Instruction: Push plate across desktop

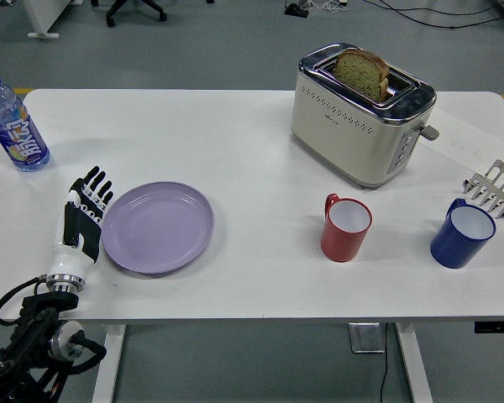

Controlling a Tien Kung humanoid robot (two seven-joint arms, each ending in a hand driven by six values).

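Observation:
A lilac plate (158, 227) lies flat on the white table (252, 277), left of the middle. My left hand (85, 217) stands edge-on against the plate's left rim, fingers straight and spread, holding nothing. Its black arm comes up from the lower left corner. My right arm is out of view.
A water bottle (14, 126) stands at the far left. A cream toaster (361, 113) with a bread slice (362, 73) sits at the back right. A red mug (345, 227) and a blue mug (462, 234) stand right of the plate, with metal tongs (494, 189) at the right edge.

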